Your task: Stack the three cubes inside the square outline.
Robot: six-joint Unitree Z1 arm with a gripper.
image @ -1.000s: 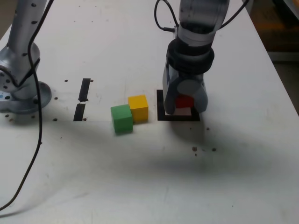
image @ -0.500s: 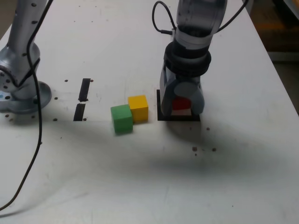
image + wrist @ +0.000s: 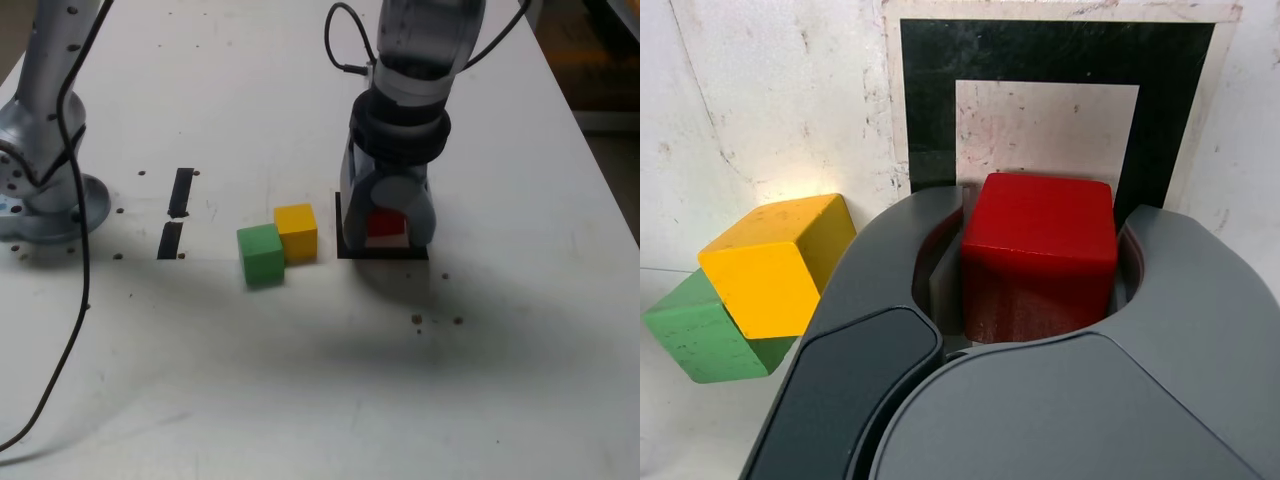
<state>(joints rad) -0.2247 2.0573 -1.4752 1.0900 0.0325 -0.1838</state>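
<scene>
Grey metal, the gripper [image 3: 389, 233] is hanging right of centre in the exterior view, fingers drawn in to cube width and gripping the red cube. Just beneath, the square outline [image 3: 385, 253] is framing the spot; the red cube [image 3: 386, 223] is sitting between the fingertips, apparently over the white centre, so straight down is looking right.

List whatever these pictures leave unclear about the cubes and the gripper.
- Red cube, underside: hidden in the wrist view by its own body, so whether it touches the table cannot be told.
- Gripper, inner pad on the red cube's far side: mostly hidden in the exterior view by the gripper's body.
- Green cube, one corner: covered in the wrist view by the yellow cube.
</scene>
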